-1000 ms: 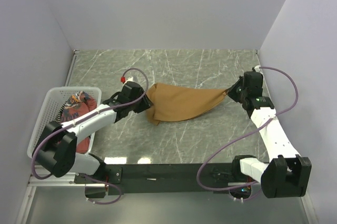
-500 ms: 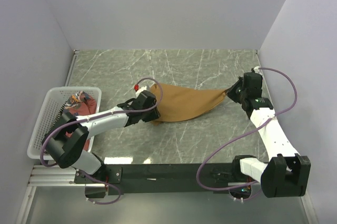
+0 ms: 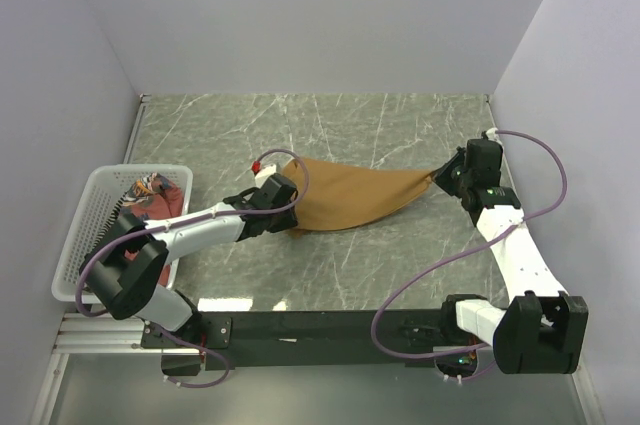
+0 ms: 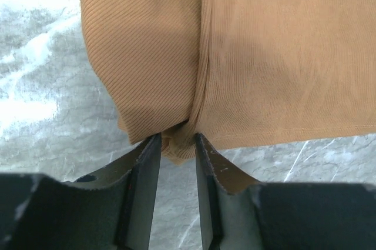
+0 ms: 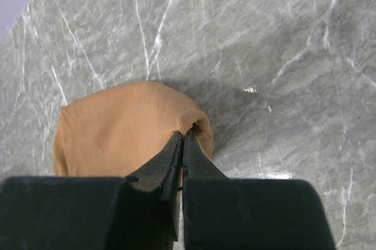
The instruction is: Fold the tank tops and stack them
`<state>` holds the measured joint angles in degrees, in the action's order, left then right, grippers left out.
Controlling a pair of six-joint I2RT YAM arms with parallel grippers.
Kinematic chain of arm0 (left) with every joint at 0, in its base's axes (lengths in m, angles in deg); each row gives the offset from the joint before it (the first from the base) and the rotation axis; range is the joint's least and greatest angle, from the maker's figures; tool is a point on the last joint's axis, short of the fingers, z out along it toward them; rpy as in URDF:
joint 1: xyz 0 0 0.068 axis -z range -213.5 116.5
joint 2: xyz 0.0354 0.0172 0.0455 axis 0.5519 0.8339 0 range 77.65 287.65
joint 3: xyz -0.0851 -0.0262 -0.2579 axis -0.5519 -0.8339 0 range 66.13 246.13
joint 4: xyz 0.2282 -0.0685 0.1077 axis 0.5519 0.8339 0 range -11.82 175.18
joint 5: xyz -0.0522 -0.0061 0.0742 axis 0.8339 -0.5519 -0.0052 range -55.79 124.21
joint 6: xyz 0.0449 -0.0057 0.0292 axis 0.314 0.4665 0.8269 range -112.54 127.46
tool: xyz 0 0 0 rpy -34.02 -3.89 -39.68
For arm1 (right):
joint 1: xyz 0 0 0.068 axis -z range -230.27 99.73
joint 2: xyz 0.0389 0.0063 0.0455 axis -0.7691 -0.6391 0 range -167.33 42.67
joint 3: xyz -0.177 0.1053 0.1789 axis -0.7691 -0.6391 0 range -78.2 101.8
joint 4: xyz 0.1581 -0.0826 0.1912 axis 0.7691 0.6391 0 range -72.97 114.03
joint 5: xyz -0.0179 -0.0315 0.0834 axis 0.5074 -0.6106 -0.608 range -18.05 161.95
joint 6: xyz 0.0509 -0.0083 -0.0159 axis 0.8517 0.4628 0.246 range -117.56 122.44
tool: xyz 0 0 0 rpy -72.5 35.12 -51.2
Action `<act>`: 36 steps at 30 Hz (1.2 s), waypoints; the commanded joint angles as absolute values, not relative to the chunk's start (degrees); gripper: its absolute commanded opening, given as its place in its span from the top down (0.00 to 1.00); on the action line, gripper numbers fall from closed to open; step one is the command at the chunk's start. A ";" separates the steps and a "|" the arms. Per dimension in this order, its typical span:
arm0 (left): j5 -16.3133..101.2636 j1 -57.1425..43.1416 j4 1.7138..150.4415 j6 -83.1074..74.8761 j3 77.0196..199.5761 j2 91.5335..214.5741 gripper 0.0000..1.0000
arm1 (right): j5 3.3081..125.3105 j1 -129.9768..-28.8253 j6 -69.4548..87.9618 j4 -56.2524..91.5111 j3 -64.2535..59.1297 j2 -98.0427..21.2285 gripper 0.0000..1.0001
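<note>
A tan-brown tank top (image 3: 352, 195) lies stretched across the middle of the marble table. My right gripper (image 3: 437, 177) is shut on its right end, the cloth pinched at the tips (image 5: 183, 135) and the tan top (image 5: 117, 126) bunched behind them. My left gripper (image 3: 291, 213) is at the top's near left corner. In the left wrist view its jaws (image 4: 176, 143) stand apart, a rolled fold of the tan top (image 4: 264, 56) poking between the tips. A rust-red tank top (image 3: 152, 205) lies crumpled in the basket.
A white mesh basket (image 3: 88, 207) sits at the table's left edge, close beside the left arm. Grey walls close in the table on the left, back and right. A black rail with the arm bases runs along the near edge.
My left gripper has moved down and slightly nearer, by the top's near left corner. The right gripper has kept its hold and hardly moved.
</note>
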<state>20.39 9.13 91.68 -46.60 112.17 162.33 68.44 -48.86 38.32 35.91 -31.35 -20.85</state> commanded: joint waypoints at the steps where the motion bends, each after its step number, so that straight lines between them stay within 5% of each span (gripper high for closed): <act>1: 21.29 9.39 88.39 -44.57 114.73 162.81 0.66 | 68.35 -48.25 37.24 33.56 -31.79 -20.08 1.00; 17: 20.59 9.92 88.29 -45.53 113.85 164.57 0.76 | 67.91 -47.37 36.72 33.56 -31.88 -20.26 1.00; 23: 20.42 9.92 89.34 -44.57 114.82 163.17 0.99 | 67.03 -47.11 36.63 34.17 -31.53 -19.47 1.00; 36: 11.46 9.65 103.67 -41.05 138.36 142.43 1.00 | 61.14 -45.70 37.50 46.82 -10.45 -9.63 1.00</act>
